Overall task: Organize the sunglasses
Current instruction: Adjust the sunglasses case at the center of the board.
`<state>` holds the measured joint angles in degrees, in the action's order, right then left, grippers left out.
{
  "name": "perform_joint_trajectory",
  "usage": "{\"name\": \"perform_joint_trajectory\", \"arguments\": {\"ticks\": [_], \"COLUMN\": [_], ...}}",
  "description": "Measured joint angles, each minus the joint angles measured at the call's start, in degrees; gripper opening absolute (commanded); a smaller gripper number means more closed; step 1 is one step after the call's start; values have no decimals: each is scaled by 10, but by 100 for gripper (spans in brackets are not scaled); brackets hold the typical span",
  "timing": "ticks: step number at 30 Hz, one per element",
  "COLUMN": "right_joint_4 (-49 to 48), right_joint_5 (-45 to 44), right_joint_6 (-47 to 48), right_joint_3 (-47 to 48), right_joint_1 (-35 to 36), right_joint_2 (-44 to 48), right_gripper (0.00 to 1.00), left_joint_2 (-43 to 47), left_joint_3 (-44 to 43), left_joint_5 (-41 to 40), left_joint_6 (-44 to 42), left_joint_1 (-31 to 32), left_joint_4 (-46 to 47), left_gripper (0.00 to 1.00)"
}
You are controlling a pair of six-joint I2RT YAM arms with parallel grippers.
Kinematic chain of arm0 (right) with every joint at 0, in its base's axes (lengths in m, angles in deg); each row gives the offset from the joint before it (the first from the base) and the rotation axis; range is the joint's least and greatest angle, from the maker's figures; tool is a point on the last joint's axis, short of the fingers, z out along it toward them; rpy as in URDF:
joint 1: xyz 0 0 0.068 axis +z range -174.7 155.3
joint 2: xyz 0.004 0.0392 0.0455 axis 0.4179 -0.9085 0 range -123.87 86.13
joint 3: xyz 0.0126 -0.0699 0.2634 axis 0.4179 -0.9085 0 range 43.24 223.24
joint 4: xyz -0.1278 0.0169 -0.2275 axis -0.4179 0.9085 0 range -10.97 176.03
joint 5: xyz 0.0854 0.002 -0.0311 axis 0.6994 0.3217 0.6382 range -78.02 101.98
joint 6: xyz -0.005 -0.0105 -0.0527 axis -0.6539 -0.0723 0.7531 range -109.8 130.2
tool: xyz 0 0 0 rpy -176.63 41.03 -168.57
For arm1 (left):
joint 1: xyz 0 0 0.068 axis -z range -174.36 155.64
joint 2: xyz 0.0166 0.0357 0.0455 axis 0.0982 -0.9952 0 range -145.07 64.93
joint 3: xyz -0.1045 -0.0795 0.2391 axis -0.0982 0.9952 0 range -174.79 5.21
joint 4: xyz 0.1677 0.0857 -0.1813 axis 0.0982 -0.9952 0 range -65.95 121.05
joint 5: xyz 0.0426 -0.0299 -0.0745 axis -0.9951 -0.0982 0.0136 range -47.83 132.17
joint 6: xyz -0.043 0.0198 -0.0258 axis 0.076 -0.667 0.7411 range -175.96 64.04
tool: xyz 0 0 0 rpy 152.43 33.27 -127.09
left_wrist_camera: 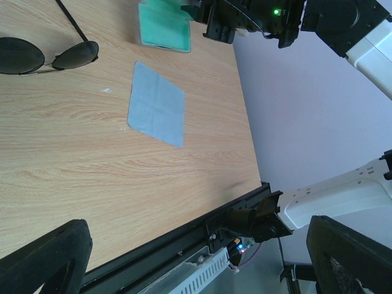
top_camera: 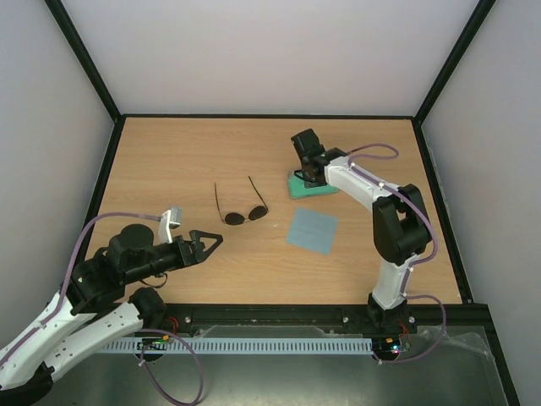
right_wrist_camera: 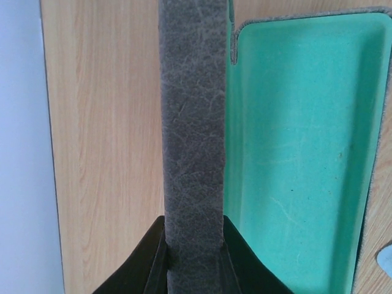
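Note:
The sunglasses, with two round dark lenses and thin temple arms pointing away, lie unfolded on the table's middle. In the left wrist view their lenses are at the top left. My left gripper is open and empty, hovering a little in front and to the left of them; its fingers frame the left wrist view. My right gripper is shut on the grey lid of the open case, holding it upright beside the green interior.
A flat blue-grey cloth lies in front of the case, right of the sunglasses; it also shows in the left wrist view. Black frame rails run along the table's edges, and white walls enclose it.

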<state>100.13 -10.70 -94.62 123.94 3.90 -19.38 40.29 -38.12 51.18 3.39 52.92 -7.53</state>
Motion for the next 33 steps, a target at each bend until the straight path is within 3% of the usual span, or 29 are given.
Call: {"name": "perform_joint_trajectory", "arguments": {"ticks": [10, 14, 29, 33], "right_joint_4": [33, 39, 29, 16], "right_joint_5": [-3, -3, -3, -3], "right_joint_6": [-33, -36, -25, -21], "right_joint_3": [34, 45, 49, 34], "right_joint_1": [8, 8, 8, 8], "right_joint_2": [-51, -56, -59, -59], "right_gripper": [18, 32, 35, 27], "left_joint_2": [0, 0, 0, 0], "left_joint_3": [-10, -10, -10, -9], "left_joint_5": [0, 0, 0, 0], "left_joint_6": [0, 0, 0, 0], "left_joint_1": [0, 0, 0, 0], "left_joint_4": [-16, -22, -25, -24], "left_gripper": [99, 99, 99, 99]}}
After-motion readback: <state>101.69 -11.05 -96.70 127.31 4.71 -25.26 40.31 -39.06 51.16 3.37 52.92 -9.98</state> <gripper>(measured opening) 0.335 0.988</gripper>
